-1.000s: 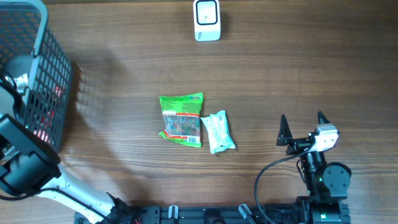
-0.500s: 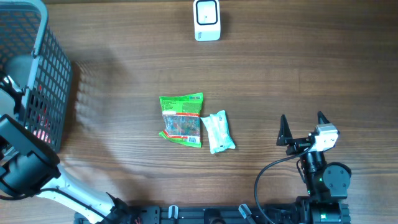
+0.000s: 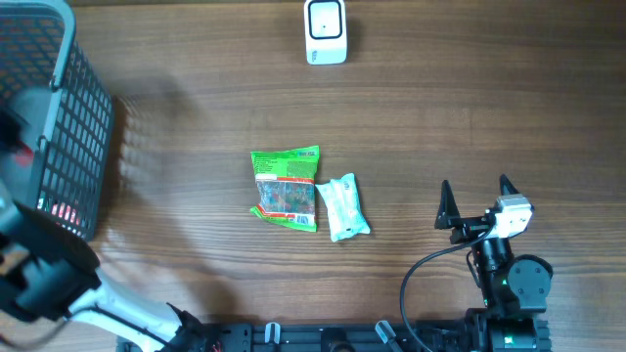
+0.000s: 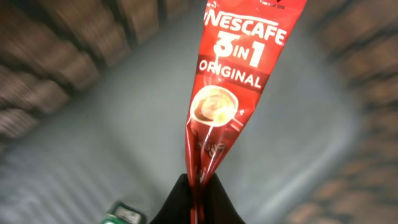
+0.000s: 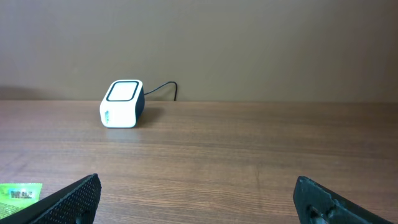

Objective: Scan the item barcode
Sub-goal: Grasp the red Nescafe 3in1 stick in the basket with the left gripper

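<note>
In the left wrist view my left gripper (image 4: 198, 193) is shut on the bottom end of a red Nescafe 3 in 1 sachet (image 4: 230, 93), which stretches away over the grey floor of the basket (image 4: 99, 143). From overhead that arm shows blurred, reaching from the bottom left into the dark basket (image 3: 68, 88) at the far left. The white barcode scanner (image 3: 325, 31) stands at the table's far edge, and shows too in the right wrist view as the scanner (image 5: 122, 104). My right gripper (image 3: 476, 200) rests open at the front right, holding nothing.
A green snack packet (image 3: 285, 188) and a white packet (image 3: 343, 206) lie side by side mid-table. A small green item (image 4: 122, 216) lies on the basket floor near my left fingers. The basket's mesh walls surround the left gripper.
My left gripper has closed on the red sachet. The left arm has shifted inside the basket and is blurred. The right arm has not moved.
</note>
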Robot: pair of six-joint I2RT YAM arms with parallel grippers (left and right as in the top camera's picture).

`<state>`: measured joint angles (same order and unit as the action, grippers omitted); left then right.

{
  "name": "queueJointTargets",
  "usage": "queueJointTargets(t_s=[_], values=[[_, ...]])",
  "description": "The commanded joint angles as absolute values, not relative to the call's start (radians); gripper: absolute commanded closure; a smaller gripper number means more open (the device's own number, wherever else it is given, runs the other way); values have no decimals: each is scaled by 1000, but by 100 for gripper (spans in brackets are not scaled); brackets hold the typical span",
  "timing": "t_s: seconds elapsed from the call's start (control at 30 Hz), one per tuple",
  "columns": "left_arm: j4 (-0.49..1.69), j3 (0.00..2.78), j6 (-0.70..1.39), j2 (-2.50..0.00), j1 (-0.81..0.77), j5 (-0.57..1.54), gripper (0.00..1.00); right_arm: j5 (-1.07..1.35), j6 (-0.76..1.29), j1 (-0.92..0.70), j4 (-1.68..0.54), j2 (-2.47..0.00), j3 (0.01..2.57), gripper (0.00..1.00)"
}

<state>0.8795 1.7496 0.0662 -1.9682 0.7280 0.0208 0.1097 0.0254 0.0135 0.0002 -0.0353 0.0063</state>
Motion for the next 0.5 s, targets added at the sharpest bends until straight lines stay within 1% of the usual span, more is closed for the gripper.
queueJointTargets(t_s=[0.0, 0.07, 0.1, 0.13, 0.17, 0.23, 0.3, 0.37, 0.47], values=[[976, 1967, 201, -1697, 725, 133, 96, 101, 33, 8, 6, -31, 5, 0], [1056, 1967, 221, -1623, 722, 286, 96, 101, 33, 8, 6, -31, 5, 0], [1152, 1967, 221, -1581, 706, 410, 96, 101, 33, 8, 6, -31, 5, 0], [1242, 1963, 220, -1560, 673, 489, 96, 101, 33, 8, 6, -31, 5, 0], [1311, 1962, 213, -1556, 635, 513, 96, 101, 33, 8, 6, -31, 5, 0], [1399, 1924, 171, -1558, 491, 509, 96, 101, 33, 8, 6, -31, 5, 0], [1407, 1825, 164, -1558, 337, 472, 96, 101, 33, 8, 6, -31, 5, 0], [1373, 1643, 165, -1558, 163, 426, 96, 101, 33, 8, 6, -31, 5, 0], [1240, 1367, 174, -1558, -34, 475, 96, 101, 33, 8, 6, -31, 5, 0]])
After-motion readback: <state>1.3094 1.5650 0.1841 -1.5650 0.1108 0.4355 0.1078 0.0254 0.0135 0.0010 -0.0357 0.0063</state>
